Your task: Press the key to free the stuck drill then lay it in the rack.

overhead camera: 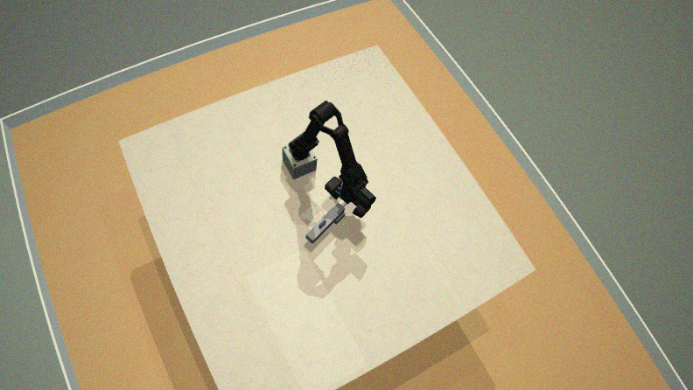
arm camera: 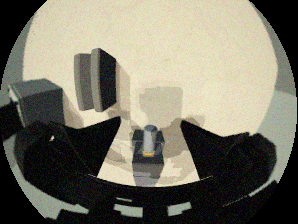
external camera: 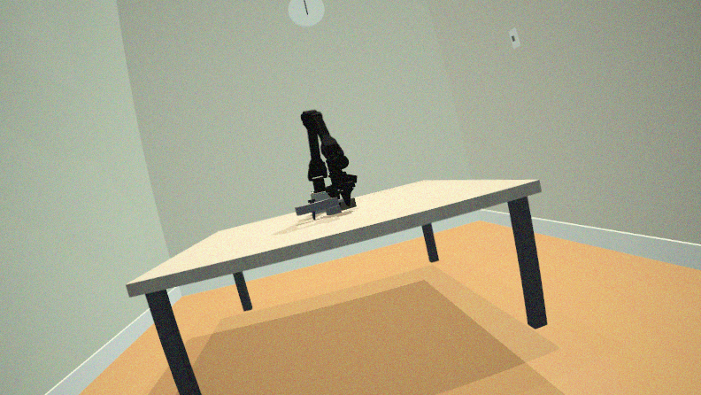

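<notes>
A long grey holder (overhead camera: 315, 233) (external camera: 305, 207) (arm camera: 148, 170) stands raised above the table. A dark piece (overhead camera: 322, 223) at its middle, possibly the key, goes through it, with a pin below in the exterior view. The drill (arm camera: 149, 141), a short grey cylinder with an orange ring, sticks out of the holder's end. My gripper (overhead camera: 347, 200) (arm camera: 151, 119) is wide open and empty, one finger on each side of the drill. It is low beside the holder's end; contact cannot be told. Two upright slabs, likely the rack (arm camera: 107, 80), stand beyond the left finger, mostly hidden in the top view.
The arm's grey base (overhead camera: 304, 169) (arm camera: 41, 102) stands at the left in the wrist view, close to the likely rack. The pale table (overhead camera: 426, 242) (external camera: 392, 201) carries all of this, and its edges are far from the gripper.
</notes>
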Controlling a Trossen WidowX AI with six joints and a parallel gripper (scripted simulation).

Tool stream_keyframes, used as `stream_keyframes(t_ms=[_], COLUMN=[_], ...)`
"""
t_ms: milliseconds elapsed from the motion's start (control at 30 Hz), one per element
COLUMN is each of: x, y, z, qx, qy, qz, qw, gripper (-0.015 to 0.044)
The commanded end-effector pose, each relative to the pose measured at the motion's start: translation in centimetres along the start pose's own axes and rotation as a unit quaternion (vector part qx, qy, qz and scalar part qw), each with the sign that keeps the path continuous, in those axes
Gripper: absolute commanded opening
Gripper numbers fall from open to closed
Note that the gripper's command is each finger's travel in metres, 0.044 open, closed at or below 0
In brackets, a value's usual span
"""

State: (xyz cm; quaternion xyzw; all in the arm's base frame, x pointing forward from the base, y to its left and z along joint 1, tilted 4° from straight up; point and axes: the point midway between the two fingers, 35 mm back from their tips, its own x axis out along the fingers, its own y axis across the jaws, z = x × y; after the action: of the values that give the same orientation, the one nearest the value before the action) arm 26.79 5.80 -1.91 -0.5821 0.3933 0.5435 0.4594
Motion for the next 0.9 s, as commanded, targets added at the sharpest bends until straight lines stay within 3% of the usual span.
stream_keyframes(t_ms=[0, 67, 600, 867], x=[0.56, 0.56, 0.23, 0.25], y=[0.23, 0.23, 0.09, 0.13], z=[-0.12, -0.12, -0.08, 0.07], qx=[-0.002, -0.002, 0.000, 0.000], qy=[0.000, 0.000, 0.000, 0.000], qz=[0.004, 0.004, 0.001, 0.002], qw=[1.000, 1.000, 1.000, 1.000], gripper=[0.0440, 0.0440, 0.0020, 0.0000])
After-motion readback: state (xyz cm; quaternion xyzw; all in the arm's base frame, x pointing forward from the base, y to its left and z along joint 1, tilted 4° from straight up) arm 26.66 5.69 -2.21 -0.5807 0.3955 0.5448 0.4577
